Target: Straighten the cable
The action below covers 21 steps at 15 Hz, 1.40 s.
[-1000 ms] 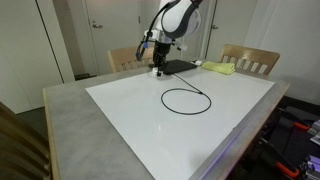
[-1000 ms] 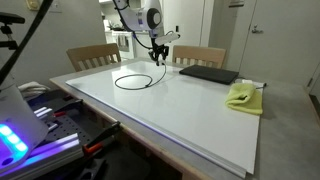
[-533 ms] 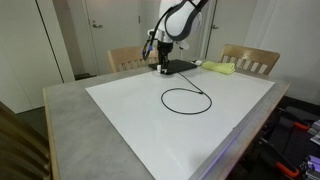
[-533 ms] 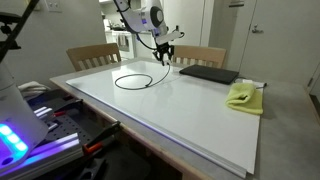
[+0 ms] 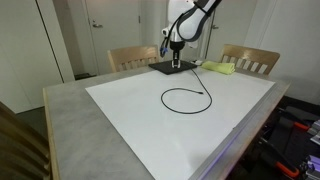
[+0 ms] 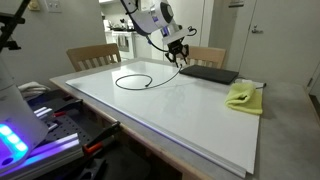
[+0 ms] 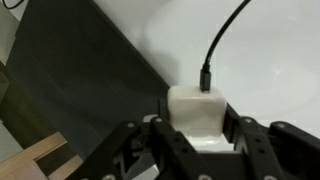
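Open ground: the near half of the white board (image 5: 170, 135) lies bare, leaving a gripper free passage from the table's (image 5: 65, 105) front edge. Toward the middle, the cable (image 5: 185, 98) lies in a loop across the way. At the far side the gripper (image 6: 181, 60) hangs low at the edge of the flat black pad (image 6: 208, 74), with a yellow cloth (image 6: 243, 96) near it. Two wooden chairs (image 5: 250, 60) close off the back.

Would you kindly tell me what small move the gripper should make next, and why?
Probably draw the white plug farther from the loop. The gripper is shut on the plug near the black pad, yet the cable lies in a round loop on the white board.
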{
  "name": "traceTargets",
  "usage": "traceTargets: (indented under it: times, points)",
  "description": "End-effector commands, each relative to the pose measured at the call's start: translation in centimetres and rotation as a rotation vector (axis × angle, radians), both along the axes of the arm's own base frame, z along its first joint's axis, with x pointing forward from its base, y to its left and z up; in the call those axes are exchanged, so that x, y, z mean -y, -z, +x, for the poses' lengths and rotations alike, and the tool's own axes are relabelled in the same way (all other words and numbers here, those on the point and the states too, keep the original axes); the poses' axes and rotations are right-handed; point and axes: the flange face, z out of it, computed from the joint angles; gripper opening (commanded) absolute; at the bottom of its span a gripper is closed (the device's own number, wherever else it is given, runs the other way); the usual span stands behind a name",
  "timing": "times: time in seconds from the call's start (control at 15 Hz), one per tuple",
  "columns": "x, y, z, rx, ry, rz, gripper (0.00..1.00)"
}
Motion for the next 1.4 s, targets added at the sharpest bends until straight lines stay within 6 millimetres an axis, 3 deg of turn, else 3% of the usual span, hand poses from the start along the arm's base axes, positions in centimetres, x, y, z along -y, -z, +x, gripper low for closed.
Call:
traceTargets:
  times: [0.0,0.13,0.53,0.6,0.73,0.8,0.93,1.33]
  points:
    - [-0.2,0.0,0.0,-0.002,-0.002,0.003,0.26]
    - [-0.3,0.2,0.3,-0.048,0.123,-0.053,0.26]
    - [2.7,0.6,-1.1,-0.112,0.483,-0.089,0.26]
    - [2.2,0.9,-1.1,-0.097,0.398,-0.077,0.51]
    - [2.6,0.9,-1.3,-0.105,0.453,-0.089,0.51]
    - [2.6,0.9,-1.3,-0.103,0.461,-0.088,0.26]
    - [2.2,1.0,-1.2,-0.11,0.49,-0.154,0.26]
    - [4.7,2.0,-3.9,-0.187,0.859,-0.272,0.26]
